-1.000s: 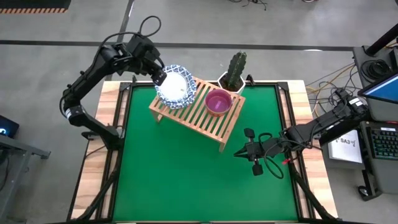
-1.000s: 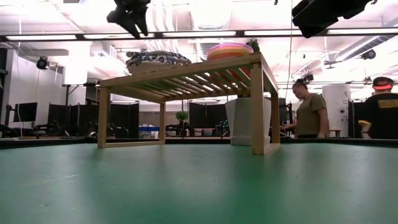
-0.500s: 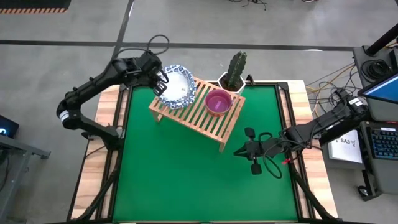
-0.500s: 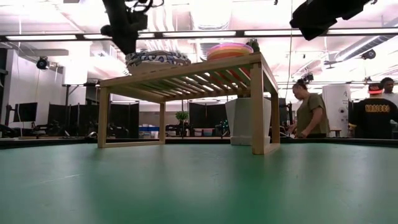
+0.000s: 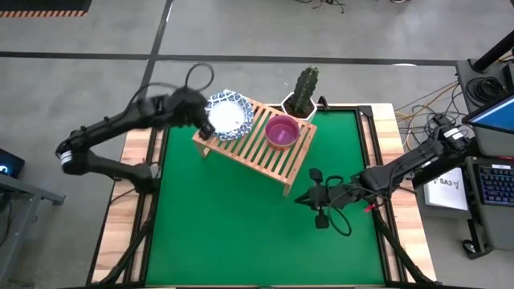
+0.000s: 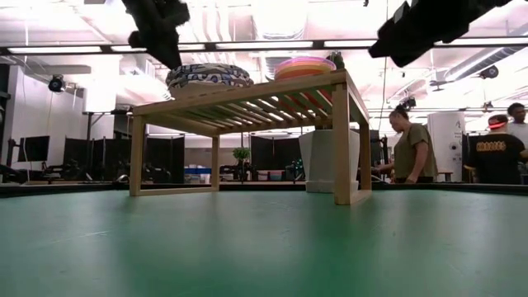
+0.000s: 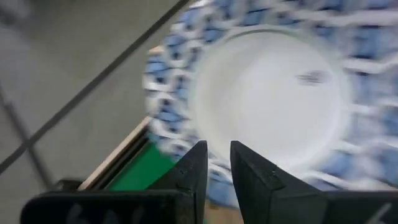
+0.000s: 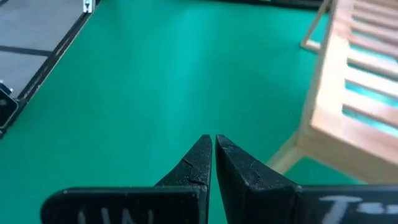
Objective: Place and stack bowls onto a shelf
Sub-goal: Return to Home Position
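A stack of white bowls with blue patterned rims [image 5: 229, 115] [image 6: 209, 77] sits on the far left end of the slatted wooden shelf [image 5: 267, 160] [image 6: 247, 103]. A stack of small coloured bowls [image 5: 282, 131] [image 6: 305, 66], purple on top, sits on the shelf to its right. My left gripper [image 5: 202, 122] [image 7: 216, 155] hangs just left of the white bowls [image 7: 267, 93] and above them. A narrow gap shows between its fingers, with nothing in it. My right gripper [image 5: 299, 198] [image 8: 213, 140] is shut and hovers over the green mat, near the shelf's right leg.
A white hexagonal pot with a cactus [image 5: 302, 95] [image 6: 318, 157] stands behind the shelf's far right corner. The green mat [image 5: 241, 233] lies bare in front of the shelf. Three people [image 6: 408, 144] [image 6: 495, 148] stand in the room beyond the table.
My left gripper has moved a little toward the table's front edge and has sunk lower. The bowls stay in place on the shelf. My right gripper has crept a little toward the shelf.
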Available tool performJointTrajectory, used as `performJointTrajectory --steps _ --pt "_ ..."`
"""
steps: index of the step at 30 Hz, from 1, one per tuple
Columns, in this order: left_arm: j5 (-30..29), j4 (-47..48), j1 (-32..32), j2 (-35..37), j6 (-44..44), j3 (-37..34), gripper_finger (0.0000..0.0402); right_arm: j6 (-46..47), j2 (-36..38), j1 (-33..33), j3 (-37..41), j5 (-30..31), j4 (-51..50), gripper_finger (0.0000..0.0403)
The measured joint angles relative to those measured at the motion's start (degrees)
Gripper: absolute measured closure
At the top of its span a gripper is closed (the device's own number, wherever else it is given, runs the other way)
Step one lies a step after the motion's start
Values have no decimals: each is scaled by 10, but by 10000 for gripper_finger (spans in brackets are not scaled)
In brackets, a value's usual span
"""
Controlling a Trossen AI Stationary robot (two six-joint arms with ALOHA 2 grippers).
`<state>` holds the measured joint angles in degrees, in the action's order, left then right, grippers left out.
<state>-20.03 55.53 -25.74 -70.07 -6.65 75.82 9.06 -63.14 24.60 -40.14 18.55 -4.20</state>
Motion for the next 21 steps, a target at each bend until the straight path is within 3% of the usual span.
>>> performJointTrajectory --steps 8,14,17,21 --pt "46 -230 213 169 -11 -224 350 -75 7 -26 8 -11 44 390" --pt "47 -457 371 250 80 -418 350 -111 47 -89 68 -114 146 390" --pt "47 -525 412 280 95 -486 350 -110 72 -125 107 -158 185 390" --pt "46 -548 420 324 64 -548 351 -102 113 -157 149 -176 197 390"
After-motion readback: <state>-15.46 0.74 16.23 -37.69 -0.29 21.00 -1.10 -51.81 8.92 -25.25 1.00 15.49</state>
